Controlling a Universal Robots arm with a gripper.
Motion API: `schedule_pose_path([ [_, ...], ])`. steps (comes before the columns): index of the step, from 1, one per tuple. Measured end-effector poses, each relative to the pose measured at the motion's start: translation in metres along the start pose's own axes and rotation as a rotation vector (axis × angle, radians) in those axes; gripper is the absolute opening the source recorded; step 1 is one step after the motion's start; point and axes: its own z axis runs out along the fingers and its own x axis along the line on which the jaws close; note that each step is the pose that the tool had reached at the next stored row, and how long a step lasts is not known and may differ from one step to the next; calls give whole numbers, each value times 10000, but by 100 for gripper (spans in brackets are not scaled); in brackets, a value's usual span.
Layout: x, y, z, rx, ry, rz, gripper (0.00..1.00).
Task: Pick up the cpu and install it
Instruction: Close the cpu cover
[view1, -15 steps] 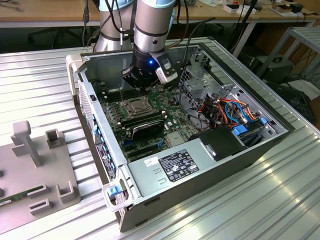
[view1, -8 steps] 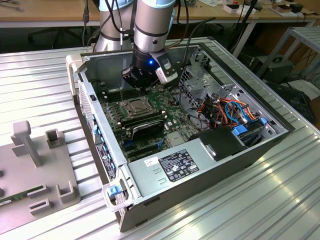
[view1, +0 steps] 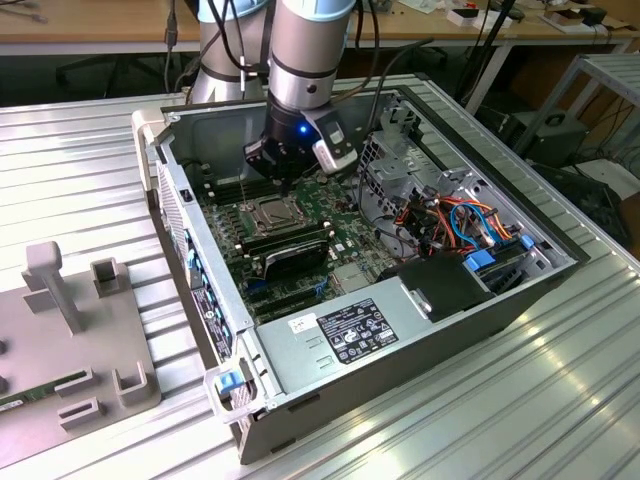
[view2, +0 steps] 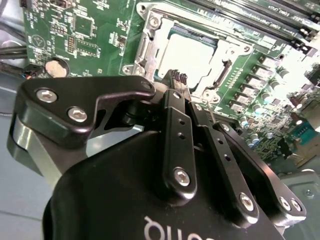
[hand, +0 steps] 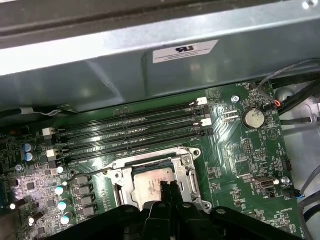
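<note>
fingers (hand: 163, 196): mine are pressed together, pinching nothing; the tips hang just over the chip's metal top
cpu (hand: 150, 181): lying flat inside the socket (hand: 186, 165) on the motherboard (hand: 235, 150); in the exterior view the memory sticks (view1: 290, 250) sit at five o'clock of it
risk: pushing down with shut tips could scratch the lid or bend pins underneath, if the chip sits slightly tilted; a sideways drift could clip the socket's metal frame

Bright light, glaring case wall (hand: 100, 62)
</note>
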Motion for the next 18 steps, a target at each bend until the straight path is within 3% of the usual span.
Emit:
schedule_pose_path([
  [3,16,-4,12,4,8,-161,11],
  [6,17,-5,18,47,28,-616,11],
  [9,17,-6,27,96,73,-1511,11],
  [10,21,-7,34,145,86,-1832,11],
  [11,36,-11,46,195,86,-1934,11],
  [14,43,-13,55,255,86,-2034,11],
  [18,90,-23,74,271,90,-2186,11],
])
